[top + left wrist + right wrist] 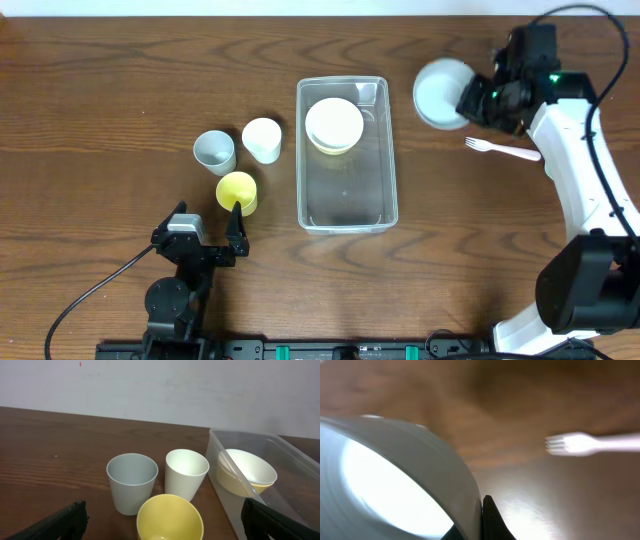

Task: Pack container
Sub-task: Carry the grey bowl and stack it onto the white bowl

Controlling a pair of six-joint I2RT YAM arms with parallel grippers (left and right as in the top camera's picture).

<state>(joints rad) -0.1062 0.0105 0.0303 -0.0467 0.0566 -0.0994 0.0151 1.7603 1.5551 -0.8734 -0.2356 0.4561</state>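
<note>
1. Your right gripper [480, 100] pinches the bowl's [440, 92] rim near the far right corner; carry it level.
2. Nest it on the stack [334, 124] at the far end of the container [302, 170], mid-desk.
3. Left gripper [209, 218] sits spread and empty by the near edge.

You're looking at a pale bowl [395, 475], blurred and very close, filling the frame from 7 to 10 o'clock. The right tool [474, 529] pinches its rim at 6 o'clock. A white plastic fork [585, 443] lies on the tabletop [530, 390] toward 3 o'clock, tines pointing to 9.
</note>
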